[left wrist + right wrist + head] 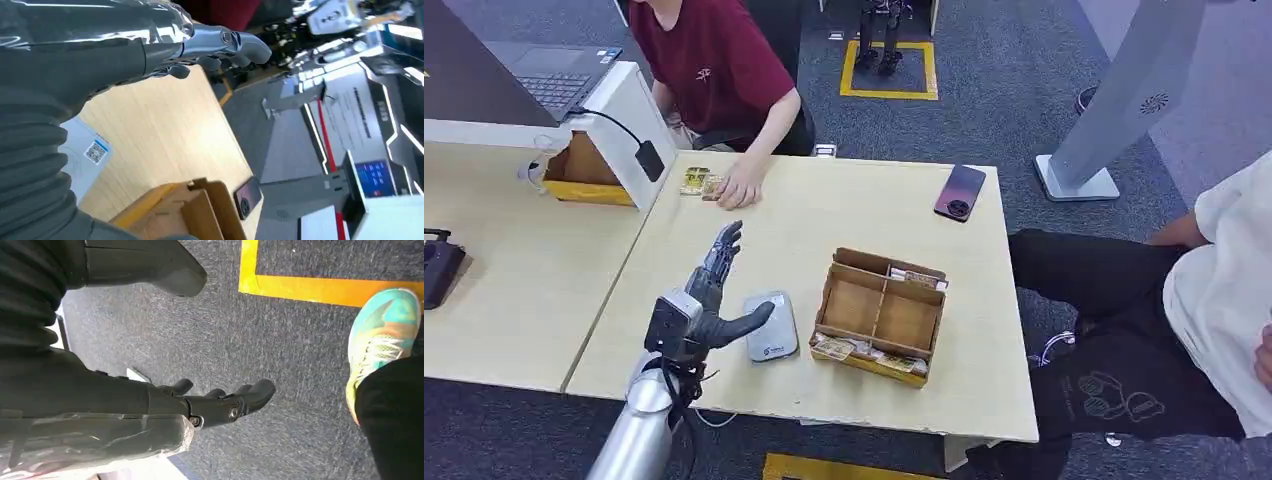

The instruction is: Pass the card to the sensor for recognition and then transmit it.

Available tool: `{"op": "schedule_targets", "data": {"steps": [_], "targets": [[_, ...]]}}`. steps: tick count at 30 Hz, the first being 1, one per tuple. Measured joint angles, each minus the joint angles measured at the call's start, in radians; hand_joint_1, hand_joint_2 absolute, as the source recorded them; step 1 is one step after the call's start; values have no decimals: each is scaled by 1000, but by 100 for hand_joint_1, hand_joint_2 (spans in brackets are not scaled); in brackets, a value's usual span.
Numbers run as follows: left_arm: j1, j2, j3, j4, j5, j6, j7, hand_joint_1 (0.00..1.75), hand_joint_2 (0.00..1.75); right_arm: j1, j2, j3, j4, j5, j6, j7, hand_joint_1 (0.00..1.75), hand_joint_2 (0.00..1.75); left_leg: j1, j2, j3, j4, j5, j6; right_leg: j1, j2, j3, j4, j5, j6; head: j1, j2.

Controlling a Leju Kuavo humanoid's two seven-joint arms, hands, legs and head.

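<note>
My left hand (712, 290) hovers over the pale wooden table (804, 230) with fingers stretched forward and thumb out, holding nothing. Its thumb points at the flat grey-white sensor pad (771, 326), which lies just right of it; in the left wrist view the pad (85, 152) carries a blue QR label. Yellow patterned cards (696, 182) lie at the table's far edge under a person's hand (742, 186). More cards (864, 354) fill the front slot of a wooden divided box (881, 314). My right hand (220, 402) hangs over grey carpet, fingers extended and empty.
A person in a red shirt (714, 60) sits across the table. Another person (1214, 300) sits at the right, a bright shoe (382, 335) near my right hand. A dark phone (960, 192) lies at the far right. A second table with a laptop (554, 80) adjoins on the left.
</note>
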Motion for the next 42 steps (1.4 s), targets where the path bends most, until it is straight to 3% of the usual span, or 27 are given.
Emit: {"op": "schedule_targets", "data": {"steps": [6,10,12,13,18,21,24,33,36,42], "targets": [[61,26,-141,-94,-148,95,-64,0,175,4,-9,-11,-1,-5,0,-5,0,175,0,0,0,0,0,0,0,0,0,0,0,0,-1,0],[80,35,-225,-101,-343,313,-81,0,175,4,-9,-13,-1,5,0,2,0,175,0,0,0,0,0,0,0,0,0,0,0,0,0,0],[86,37,-272,-92,-483,488,-73,0,175,3,-9,-13,-1,13,1,10,0,175,0,0,0,0,0,0,0,0,0,0,0,0,0,0],[86,38,-294,-83,-526,545,-71,0,175,3,-9,-13,-1,15,1,13,0,175,0,0,0,0,0,0,0,0,0,0,0,0,0,0],[70,43,-397,17,-687,740,-1,0,175,-6,-8,-12,-1,35,8,24,0,175,0,0,0,0,0,0,0,0,0,0,0,0,0,0],[65,42,-417,71,-771,761,9,0,175,-13,-8,-11,-1,43,13,32,0,175,0,0,0,0,0,0,0,0,0,0,0,0,0,0],[64,31,-417,119,-829,764,-21,0,175,-17,-6,-9,-1,43,18,35,0,175,0,0,0,0,0,0,0,0,0,0,0,0,0,0],[44,12,-417,223,-878,765,-13,0,175,-28,-6,1,-1,55,21,44,0,175,0,0,0,0,0,0,0,0,0,0,0,0,0,0],[44,5,-414,226,-943,765,14,0,175,-30,-5,2,-1,58,21,48,0,175,0,0,0,0,0,0,0,0,0,0,0,0,0,0],[36,-11,-390,241,-950,765,22,0,175,-33,1,3,-1,58,21,54,0,175,0,0,0,0,0,0,0,0,0,0,0,0,0,0]]}}
